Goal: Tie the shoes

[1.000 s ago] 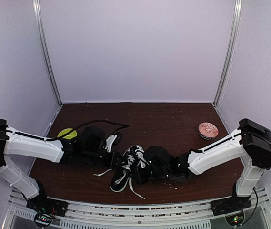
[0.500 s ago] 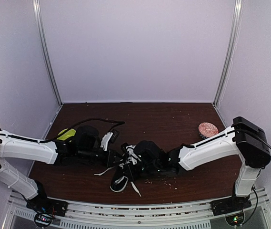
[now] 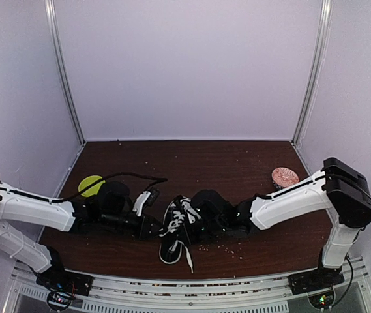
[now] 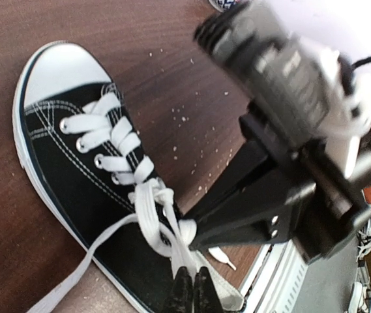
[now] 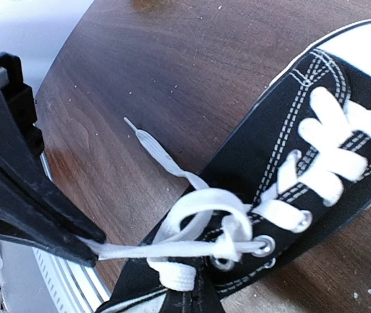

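— Two end effectors on it; how far along?
— The sneaker sits mid-surface, between the arms. The left end effector and the right end effector are each clenched on a white lace, strands taut. A knot looks started. I'd judge the bow unfinished, one end trailing loose.
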Tool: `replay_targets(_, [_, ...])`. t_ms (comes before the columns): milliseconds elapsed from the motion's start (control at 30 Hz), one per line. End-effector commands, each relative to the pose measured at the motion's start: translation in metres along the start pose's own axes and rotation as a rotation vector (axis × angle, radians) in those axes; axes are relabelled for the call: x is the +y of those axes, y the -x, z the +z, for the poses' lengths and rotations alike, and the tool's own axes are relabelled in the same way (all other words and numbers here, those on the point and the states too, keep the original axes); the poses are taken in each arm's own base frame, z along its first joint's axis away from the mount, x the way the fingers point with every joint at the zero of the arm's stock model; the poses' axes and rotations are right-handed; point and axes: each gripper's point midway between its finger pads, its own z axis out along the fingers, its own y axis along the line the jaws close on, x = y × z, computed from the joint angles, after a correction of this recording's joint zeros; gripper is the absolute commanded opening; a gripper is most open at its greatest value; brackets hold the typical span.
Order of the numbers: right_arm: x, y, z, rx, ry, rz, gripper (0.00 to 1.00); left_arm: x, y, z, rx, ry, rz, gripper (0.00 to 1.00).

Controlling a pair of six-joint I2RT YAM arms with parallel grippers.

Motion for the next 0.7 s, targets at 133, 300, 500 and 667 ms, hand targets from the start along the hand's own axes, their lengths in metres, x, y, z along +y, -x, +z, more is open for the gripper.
replay_targets(133, [-0.007, 0.004, -0.025, 0.024, -0.04, 0.023, 0.0, -0.005, -0.007, -0.002, -0.001, -0.043, 0.002, 0.0])
replay_targets(300, [-0.015, -0.004, -0.034, 0.053, -0.074, 0.014, 0.0, -0.001, -0.013, 0.003, 0.031, -0.032, 0.013, 0.0])
replay_targets(500, [-0.022, 0.003, -0.032, 0.056, -0.095, 0.025, 0.0, -0.001, -0.026, 0.014, 0.096, -0.039, 0.055, 0.0])
replay_targets(667, [-0.013, 0.003, -0.025, 0.085, -0.057, 0.017, 0.0, 0.003, -0.023, 0.014, 0.098, 0.001, 0.045, 0.1])
